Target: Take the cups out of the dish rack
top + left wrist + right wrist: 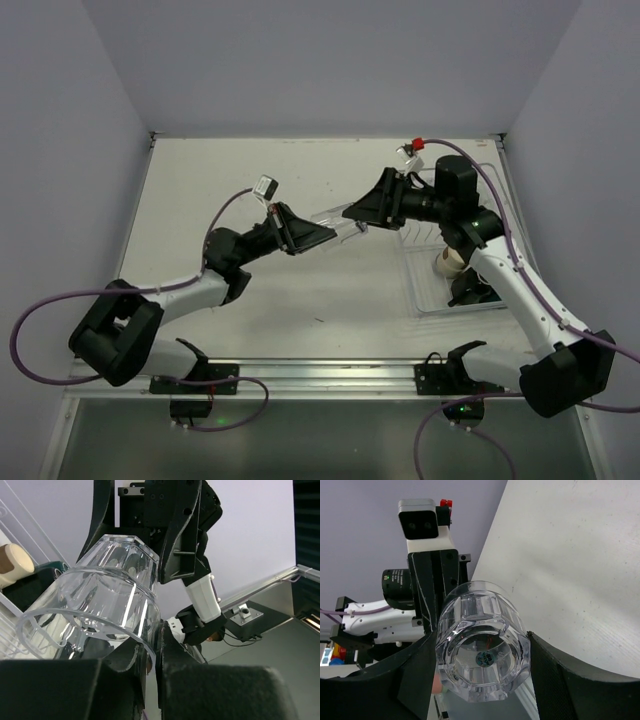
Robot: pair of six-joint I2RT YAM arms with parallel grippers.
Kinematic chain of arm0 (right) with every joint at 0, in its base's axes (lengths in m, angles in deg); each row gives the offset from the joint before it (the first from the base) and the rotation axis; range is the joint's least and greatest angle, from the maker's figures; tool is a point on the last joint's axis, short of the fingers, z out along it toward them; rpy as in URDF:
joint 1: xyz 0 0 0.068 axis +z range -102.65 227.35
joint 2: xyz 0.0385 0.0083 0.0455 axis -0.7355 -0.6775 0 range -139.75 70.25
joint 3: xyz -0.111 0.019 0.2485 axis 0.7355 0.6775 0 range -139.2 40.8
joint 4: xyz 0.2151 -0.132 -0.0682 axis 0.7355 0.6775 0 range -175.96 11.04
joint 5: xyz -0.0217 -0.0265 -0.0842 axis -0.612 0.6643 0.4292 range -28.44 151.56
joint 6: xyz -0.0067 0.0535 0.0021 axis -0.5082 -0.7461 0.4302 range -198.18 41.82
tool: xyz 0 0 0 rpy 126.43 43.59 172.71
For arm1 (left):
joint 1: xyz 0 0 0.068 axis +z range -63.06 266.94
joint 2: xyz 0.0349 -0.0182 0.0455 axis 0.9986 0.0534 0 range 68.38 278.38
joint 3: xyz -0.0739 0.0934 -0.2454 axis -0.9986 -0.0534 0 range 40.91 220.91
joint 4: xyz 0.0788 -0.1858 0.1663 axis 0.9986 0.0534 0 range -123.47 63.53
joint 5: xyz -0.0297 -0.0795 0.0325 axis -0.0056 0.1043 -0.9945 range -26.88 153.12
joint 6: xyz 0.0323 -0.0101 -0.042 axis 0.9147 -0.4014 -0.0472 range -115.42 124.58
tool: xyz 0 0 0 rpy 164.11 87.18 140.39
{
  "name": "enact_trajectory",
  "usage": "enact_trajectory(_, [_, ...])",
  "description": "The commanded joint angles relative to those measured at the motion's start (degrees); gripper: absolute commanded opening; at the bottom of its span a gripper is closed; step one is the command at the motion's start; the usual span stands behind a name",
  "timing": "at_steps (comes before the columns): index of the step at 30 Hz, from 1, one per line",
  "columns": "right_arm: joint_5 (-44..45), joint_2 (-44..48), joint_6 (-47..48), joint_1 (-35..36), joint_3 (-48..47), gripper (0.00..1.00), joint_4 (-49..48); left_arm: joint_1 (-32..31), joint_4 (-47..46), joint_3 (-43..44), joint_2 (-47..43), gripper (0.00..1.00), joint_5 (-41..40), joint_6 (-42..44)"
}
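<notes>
A clear glass (338,224) is held in the air above the table (300,310), between the two arms and to the left of the dish rack (414,296). Its base is clamped by the right gripper (352,214), and its rim is pinched between the closed fingers of the left gripper (326,236). A cream cup (446,262) and a dark mug (470,290) are seen lying in the rack.

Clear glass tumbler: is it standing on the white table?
No, the clear glass tumbler lies sideways in the air, gripped between the left end effector and the right end effector.
</notes>
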Motion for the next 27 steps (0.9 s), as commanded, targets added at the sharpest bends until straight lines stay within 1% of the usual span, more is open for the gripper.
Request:
enact_trajectory(1, [4.1, 0.3, 1.3, 0.6, -0.8, 0.28, 3.6, -0.1, 6.2, 2.6, -2.7, 0.00, -0.3, 6.0])
enact_trajectory(2, [9.9, 0.2, 4.3, 0.6, -3.9, 0.40, 10.4, 0.1, 10.7, 4.5, -4.5, 0.00, -0.1, 8.3])
enact_trajectory(3, [13.7, 0.0, 5.7, 0.6, -5.7, 0.54, 14.4, 0.6, 24.1, 6.1, -5.8, 0.00, -0.1, 11.7])
enact_trajectory(4, [22.6, -0.1, 8.3, 0.6, -9.3, 0.60, 18.1, 0.9, 32.1, 8.0, -7.0, 0.00, -2.3, 19.8])
enact_trajectory(5, [26.5, -0.3, 9.5, 0.6, -10.9, 0.65, 24.9, 1.1, 39.6, 12.2, -9.6, 0.00, -4.2, 24.0])
enact_trajectory(6, [30.2, -0.8, 10.4, 0.5, -12.4, 0.76, 28.0, 1.3, 55.0, 14.5, -11.0, 0.00, -7.1, 28.6])
enact_trajectory(7, [34.0, -1.2, 11.7, 0.4, -13.8, 0.80, 30.9, 1.3, 62.6, 17.3, -11.8, 0.00, -10.3, 36.5])
enact_trajectory(8, [41.2, -1.6, 12.2, 0.1, -16.0, 0.86, 36.1, 1.3, 68.6, 22.0, -13.2, 0.00, -17.8, 39.7])
enact_trajectory(9, [43.9, -2.6, 12.4, 0.0, -16.9, 0.86, 38.2, 1.4, 80.5, 24.2, -13.4, 0.00, -21.7, 42.4])
enact_trajectory(10, [46.9, -3.0, 13.0, 0.0, -17.4, 0.86, 39.6, 1.4, 84.9, 26.1, -13.6, 0.00, -25.3, 46.6])
enact_trajectory(11, [49.5, -3.4, 13.1, -0.3, -17.6, 0.87, 42.1, 1.6, 88.4, 29.1, -13.4, 0.00, -31.9, 48.3])
enact_trajectory(12, [54.3, -4.1, 13.0, -0.6, -17.6, 0.87, 43.1, 2.2, 94.1, 30.3, -13.3, 0.00, -34.6, 50.5])
enact_trajectory(13, [56.1, -4.4, 13.0, -0.8, -17.3, 0.87, 43.8, 2.7, 96.0, 31.0, -13.2, 0.00, -38.3, 51.4])
enact_trajectory(15, [58.4, -5.3, 13.0, -2.2, -17.0, 0.87, 45.2, 5.2, 99.1, 31.5, -13.1, 0.00, -39.5, 52.9])
enact_trajectory(18, [59.0, -6.6, 13.7, -3.5, -16.3, 0.87, 45.2, 8.9, 102.0, 31.4, -13.0, 0.00, -41.3, 55.1])
enact_trajectory(19, [59.1, -8.0, 14.5, -3.8, -16.8, 0.87, 44.9, 9.5, 103.0, 31.5, -12.9, 0.00, -44.3, 55.8])
enact_trajectory(22, [61.1, -10.9, 15.8, -4.6, -18.8, 0.87, 44.7, 10.9, 106.9, 32.8, -11.2, 0.00, -49.4, 56.8])
enact_trajectory(23, [61.5, -13.3, 16.2, -4.9, -20.9, 0.87, 44.6, 11.0, 107.8, 33.7, -9.2, 0.00, -53.3, 57.1])
enact_trajectory(25, [61.6, -16.1, 17.6, -5.5, -23.6, 0.87, 44.8, 11.7, 112.0, 35.0, -6.4, 0.00, -57.6, 57.4])
enact_trajectory(26, [61.9, -19.5, 18.0, -5.9, -27.4, 0.87, 46.0, 12.2, 113.3, 36.0, -3.6, 0.00, -61.3, 57.5])
enact_trajectory(27, [62.0, -21.1, 18.4, -6.2, -29.5, 0.87, 46.6, 13.3, 114.9, 36.2, -2.3, 0.00, -62.4, 57.4])
